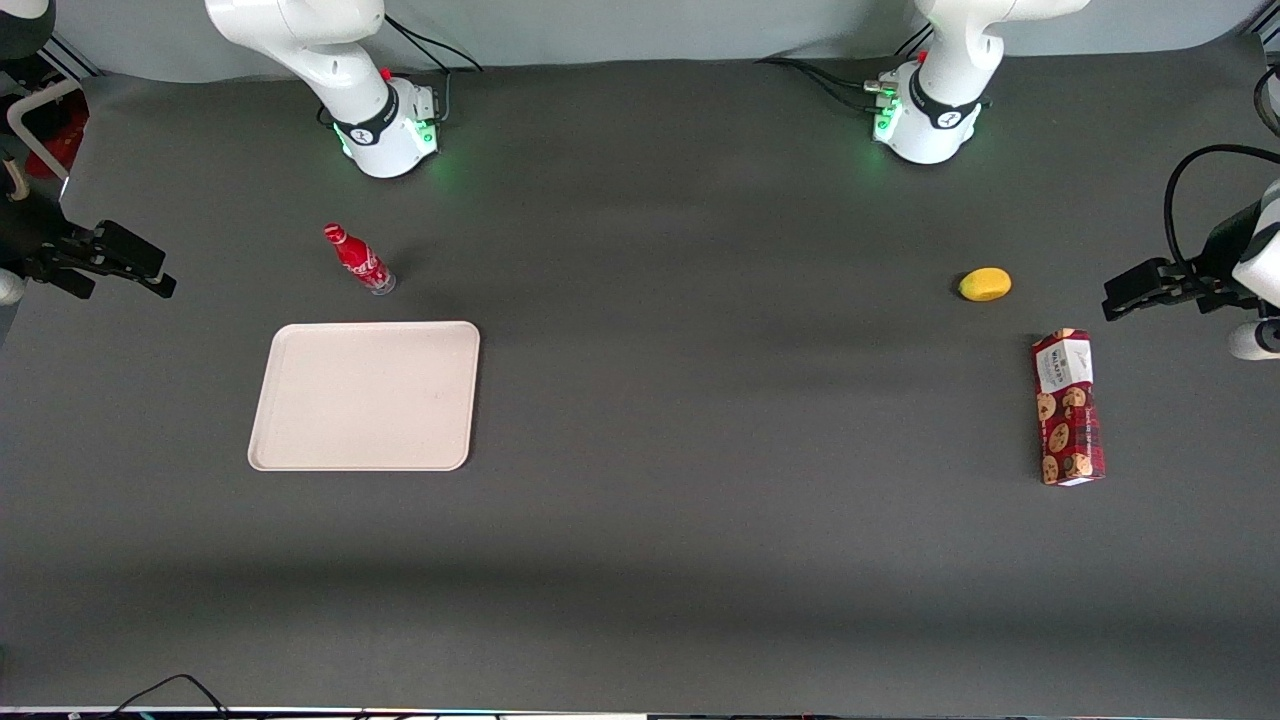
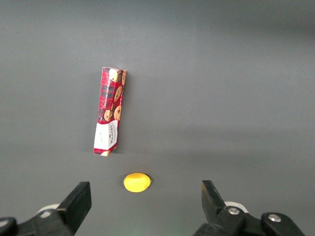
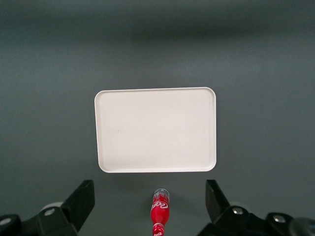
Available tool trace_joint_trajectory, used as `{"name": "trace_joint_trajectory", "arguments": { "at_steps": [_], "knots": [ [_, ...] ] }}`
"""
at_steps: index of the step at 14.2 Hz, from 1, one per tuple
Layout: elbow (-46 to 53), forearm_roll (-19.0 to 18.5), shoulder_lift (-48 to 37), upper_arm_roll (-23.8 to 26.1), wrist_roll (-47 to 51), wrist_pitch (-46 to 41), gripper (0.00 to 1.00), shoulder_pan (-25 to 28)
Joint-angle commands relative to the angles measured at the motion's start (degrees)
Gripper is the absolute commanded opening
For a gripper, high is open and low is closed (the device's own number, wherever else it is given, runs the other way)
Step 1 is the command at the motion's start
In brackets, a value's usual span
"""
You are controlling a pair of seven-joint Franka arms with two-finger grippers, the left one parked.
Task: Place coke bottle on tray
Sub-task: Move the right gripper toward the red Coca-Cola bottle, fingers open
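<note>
Your gripper hangs well above the table, out at the working arm's end, with its jaws spread wide and nothing between them. The two black fingers frame the coke bottle in the wrist view, so the bottle is already centred between them left to right, but farther from the front camera than the spot below them.

The coke bottle stands upright on the dark cloth, apart from the tray and just off its edge farthest from the front camera, nearer the working arm's base than the tray is. It sits roughly opposite the middle of that long edge, not at a corner. Its long axis is vertical, cap uppermost, so from above you meet the red cap first and the slim body beneath it.

What the coming move seems to turn on is this: the tray is under the gap in the jaws and the bottle stands just beyond it, away from the front camera. You would probably come down along the bottle's axis and close across its narrow body.

A yellow lemon and a cookie box lie toward the parked arm's end, well apart from all this.
</note>
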Motion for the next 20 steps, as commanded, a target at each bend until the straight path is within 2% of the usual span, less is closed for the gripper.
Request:
{"name": "trace_joint_trajectory", "arguments": {
  "at_steps": [1,6,9,16,20],
  "knots": [
    [1.81,0.94,0.98,0.71,1.75,-1.5,1.0,-0.37],
    [-0.64,-0.01,-0.07,1.67,1.14,-5.27,1.0,-0.2],
    [-10.81,-0.64,-6.29,3.78,1.57,-2.92,1.0,-0.81],
    [-43.06,-0.73,-25.36,4.05,0.79,14.3,1.0,-0.81],
    [-55.65,-0.73,-29.52,4.22,-0.35,23.53,1.0,-0.9]
  ]
}}
